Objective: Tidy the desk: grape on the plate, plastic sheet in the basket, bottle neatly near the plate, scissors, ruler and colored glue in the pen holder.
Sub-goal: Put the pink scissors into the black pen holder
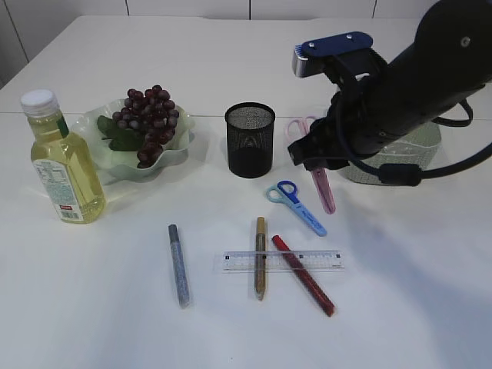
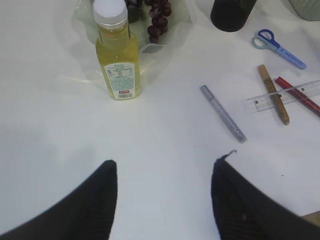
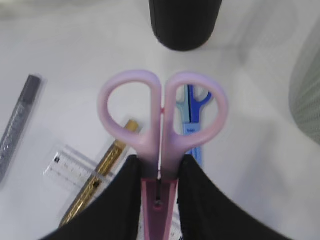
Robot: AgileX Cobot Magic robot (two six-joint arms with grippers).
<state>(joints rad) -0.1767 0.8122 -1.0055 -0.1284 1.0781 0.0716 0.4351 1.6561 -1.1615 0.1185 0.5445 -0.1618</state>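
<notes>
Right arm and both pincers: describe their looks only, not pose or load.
The right arm is bulky and matte black, with black cables looping beside it and a blue-topped grey camera module mounted above the wrist. The right pincer has smooth black fingers; the left pincer has broad black fingers with fine ribbing. No markings are visible.

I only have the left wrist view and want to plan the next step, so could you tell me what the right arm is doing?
Observer: The right gripper is shut on the pink scissors, handles pointing away from the wrist.
Operator: Thank you. Are they over the pen holder?
Observer: Not quite; in the exterior view they hang to the right of the pen holder, above the table.
Operator: Is the basket there?
Observer: Yes, the basket sits behind the right arm.
</notes>
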